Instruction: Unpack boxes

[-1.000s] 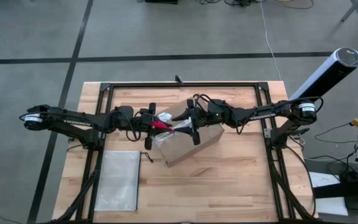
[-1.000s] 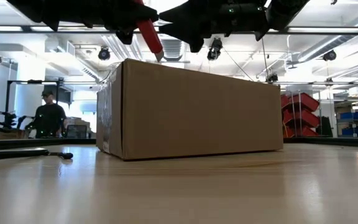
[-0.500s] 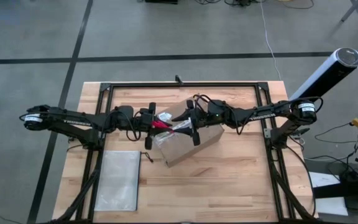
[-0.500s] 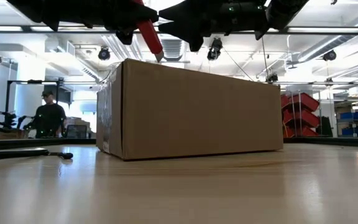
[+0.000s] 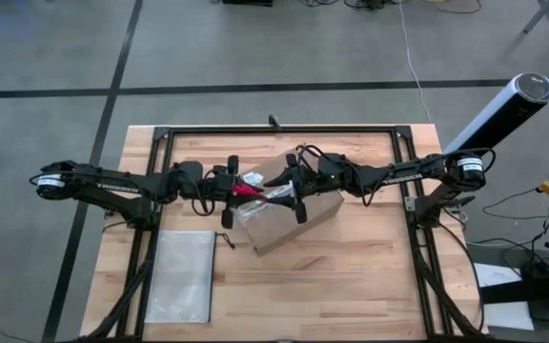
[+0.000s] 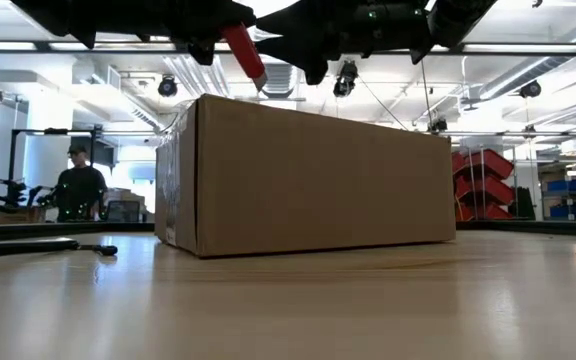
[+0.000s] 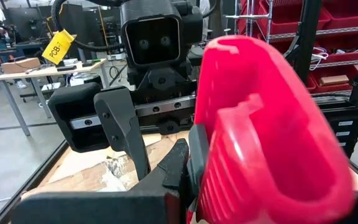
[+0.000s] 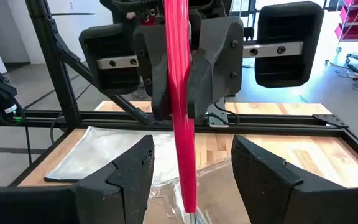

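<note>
While the brown box (image 5: 289,217) sits mid-table, angled, the left gripper (image 5: 240,191) is clamped on a red utility knife (image 6: 243,52), tip down just above the box's top near its left end. Right gripper (image 5: 291,195) hovers over the box top facing the knife, fingers (image 8: 129,171) spread, empty. Zip pouch (image 5: 181,276) lies flat on the table (image 5: 351,276), near front-left.

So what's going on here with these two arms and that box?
The left gripper is shut on a red utility knife, holding it tip-down over the top of the brown cardboard box in the middle of the wooden table. The right gripper hangs open just opposite, above the box. A flat grey-white pouch lies nearby.
</note>
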